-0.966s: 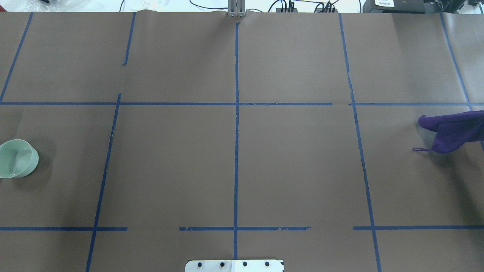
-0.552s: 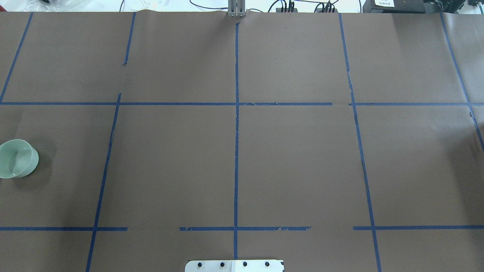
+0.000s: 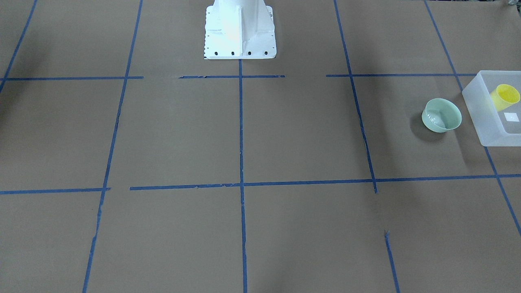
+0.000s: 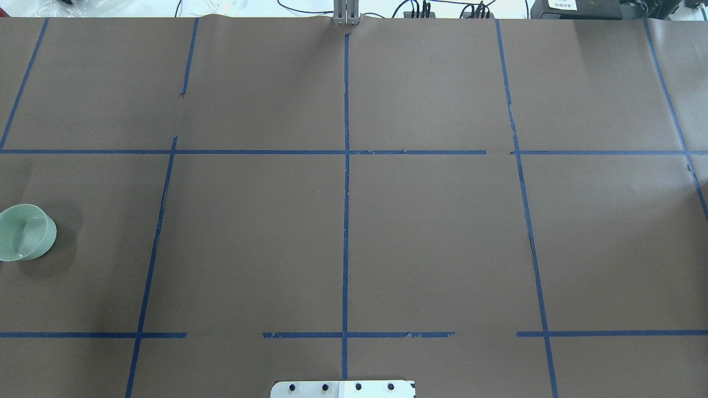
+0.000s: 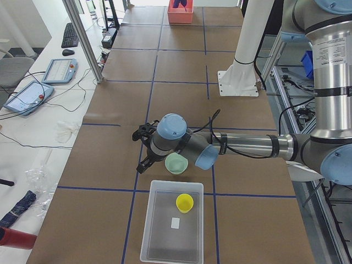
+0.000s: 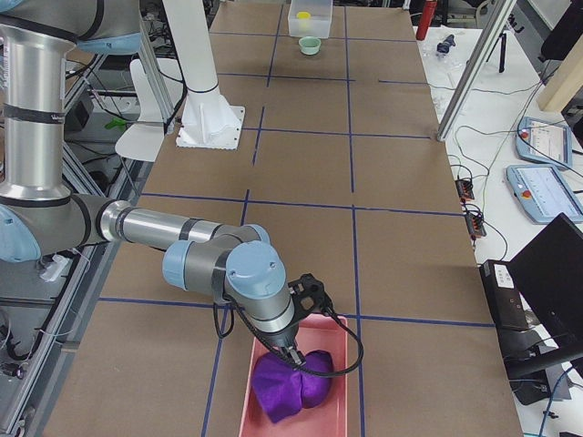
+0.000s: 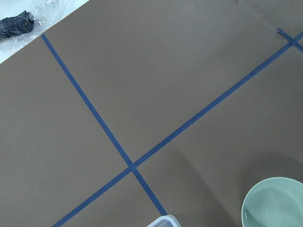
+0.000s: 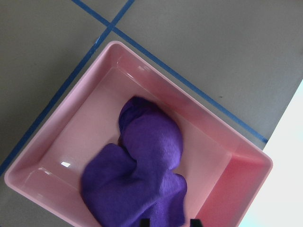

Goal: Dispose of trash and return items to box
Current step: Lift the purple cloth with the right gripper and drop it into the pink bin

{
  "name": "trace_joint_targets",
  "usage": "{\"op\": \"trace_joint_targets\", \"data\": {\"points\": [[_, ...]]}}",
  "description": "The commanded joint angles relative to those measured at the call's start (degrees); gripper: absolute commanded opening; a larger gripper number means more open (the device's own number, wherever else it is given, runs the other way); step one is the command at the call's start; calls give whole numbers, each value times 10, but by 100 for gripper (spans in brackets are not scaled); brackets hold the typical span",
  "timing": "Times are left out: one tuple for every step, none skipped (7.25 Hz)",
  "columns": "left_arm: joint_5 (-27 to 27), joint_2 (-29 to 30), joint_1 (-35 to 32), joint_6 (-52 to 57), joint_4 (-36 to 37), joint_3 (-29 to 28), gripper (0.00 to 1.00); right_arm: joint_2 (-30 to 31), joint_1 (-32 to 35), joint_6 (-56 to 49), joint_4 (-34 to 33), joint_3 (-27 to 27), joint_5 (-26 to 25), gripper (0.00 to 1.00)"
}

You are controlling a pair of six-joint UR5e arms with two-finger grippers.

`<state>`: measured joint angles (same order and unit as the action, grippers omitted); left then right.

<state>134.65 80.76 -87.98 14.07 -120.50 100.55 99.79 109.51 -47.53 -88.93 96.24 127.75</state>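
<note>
Bright, even overhead light; the round mint-green bowl (image 3: 441,115) throws a soft shadow on the brown paper surface (image 3: 285,134); focus sharp.

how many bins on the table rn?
2. One frosted box at the robot's left end, yellow cup inside; one pink bin at its right end, holding the purple cloth. None seem hidden.

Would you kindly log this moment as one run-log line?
purple cloth: in pink bin | yellow cup: in box | mint-green bowl: beside box
</note>
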Motion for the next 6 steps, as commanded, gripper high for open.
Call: {"op": "trace_joint_targets", "data": {"points": [[-1, 0, 0, -10, 6, 9, 100, 1, 1, 187, 15, 3, 85, 100], [-11, -8, 1, -102, 4, 43, 100, 5, -25, 297, 24, 55, 99, 100], [-22, -10, 10, -139, 0, 49, 100, 15, -64, 375, 24, 106, 98, 100], [-23, -15, 35, -150, -9, 49, 100, 16, -109, 447, 28, 139, 98, 100], [-27, -35, 67, -193, -64, 48, 100, 16, -146, 487, 39, 152, 96, 100], [-59, -75, 122, -292, -182, 39, 100, 22, -161, 513, 72, 152, 95, 100]]}}
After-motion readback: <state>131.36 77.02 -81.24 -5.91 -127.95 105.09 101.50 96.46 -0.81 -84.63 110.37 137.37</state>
